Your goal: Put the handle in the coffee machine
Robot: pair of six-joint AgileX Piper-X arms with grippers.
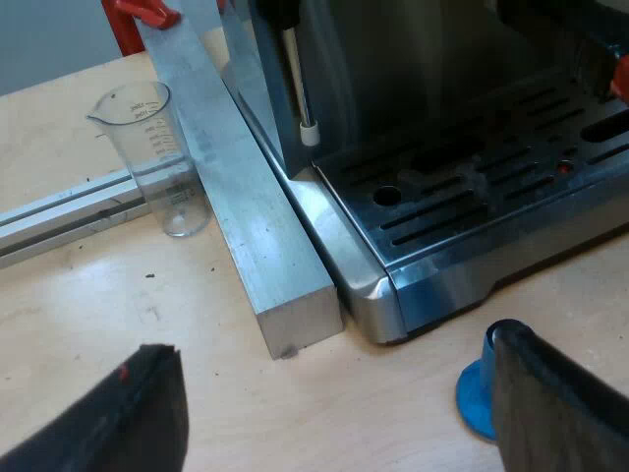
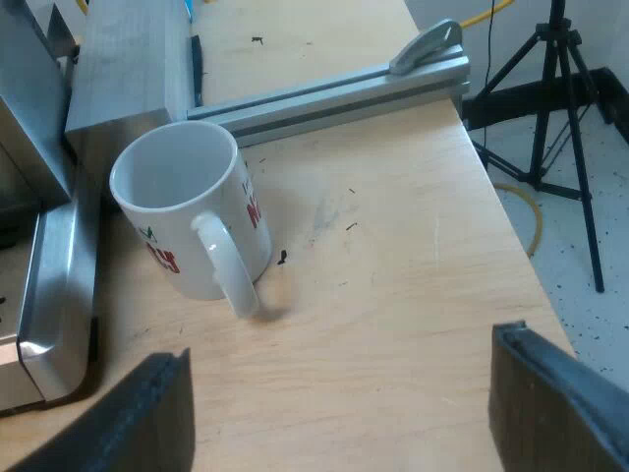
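Both grippers hang empty, fingers spread wide: the left gripper (image 1: 332, 346) over the table (image 1: 88, 295) at the machine (image 1: 393, 59) corner, the right gripper (image 2: 341, 346) over bare wood near a white mug (image 2: 187, 211) with red lettering. A blue tamper (image 1: 474, 395) sits beside one left finger. Above the slotted drip tray (image 1: 472, 197), at the machine's front, a dark handle (image 1: 601, 61) ending in red pokes out, mostly cut off. A measuring glass (image 1: 157, 157) stands against a metal bar (image 1: 246, 216).
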